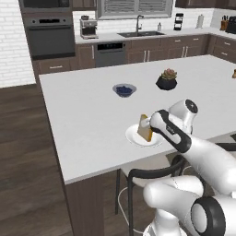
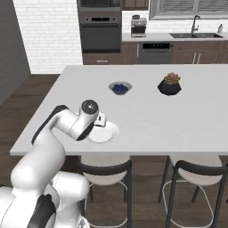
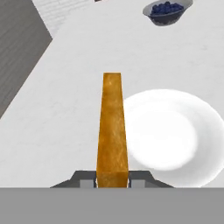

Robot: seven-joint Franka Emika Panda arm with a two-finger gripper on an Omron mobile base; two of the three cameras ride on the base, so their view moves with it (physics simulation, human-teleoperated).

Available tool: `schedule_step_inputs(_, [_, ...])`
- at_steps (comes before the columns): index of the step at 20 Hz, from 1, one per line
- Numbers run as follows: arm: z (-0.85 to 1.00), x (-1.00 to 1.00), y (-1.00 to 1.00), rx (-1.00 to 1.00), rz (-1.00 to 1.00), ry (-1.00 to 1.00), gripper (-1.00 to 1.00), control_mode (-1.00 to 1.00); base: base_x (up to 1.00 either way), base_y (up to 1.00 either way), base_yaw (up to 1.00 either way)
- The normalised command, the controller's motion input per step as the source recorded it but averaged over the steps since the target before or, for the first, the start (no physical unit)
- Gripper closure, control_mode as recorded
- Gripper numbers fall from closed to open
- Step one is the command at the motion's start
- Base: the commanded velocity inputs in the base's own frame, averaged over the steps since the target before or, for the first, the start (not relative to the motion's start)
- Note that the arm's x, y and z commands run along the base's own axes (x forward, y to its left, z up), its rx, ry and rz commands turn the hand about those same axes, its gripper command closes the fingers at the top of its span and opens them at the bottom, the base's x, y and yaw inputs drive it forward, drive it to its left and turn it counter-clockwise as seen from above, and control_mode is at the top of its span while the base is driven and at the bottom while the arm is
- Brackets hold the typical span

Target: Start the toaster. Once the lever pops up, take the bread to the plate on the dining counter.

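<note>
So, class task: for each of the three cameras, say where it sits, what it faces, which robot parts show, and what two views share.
Left base view: behind the arm's left, facing the dining counter; arm lower right, gripper holding the bread over the plate.
Right base view: behind the arm's right, same counter; arm lower left.
Hand view: on the hand, looking along the fingers at the bread and plate.
Shared: both base views show the blue-filled bowl and potted plant.
</note>
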Motion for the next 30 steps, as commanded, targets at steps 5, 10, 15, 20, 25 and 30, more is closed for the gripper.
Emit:
schedule_step_inputs(5, [-0.25,0.12,-0.01,0.00,0.03,0.08,1.00,-1.00,0.00,0.00,0.00])
schedule_step_inputs(10, [-0.09,0.21,-0.10,0.00,0.04,0.11,1.00,-1.00,0.00,0.00,0.00])
schedule_step_inputs(15, [0.00,0.25,-0.06,0.00,0.06,0.01,1.00,-1.00,0.00,0.00,0.00])
schedule_step_inputs(20, [0.00,0.28,0.00,0.00,0.07,-0.05,1.00,-1.00,0.00,0.00,0.00])
schedule_step_inputs(25, [-0.13,0.17,0.00,0.00,0.03,-0.11,1.00,-1.00,0.00,0.00,0.00])
schedule_step_inputs(30, [-0.22,0.01,-0.12,0.00,0.00,-0.01,1.00,-1.00,0.00,0.00,0.00])
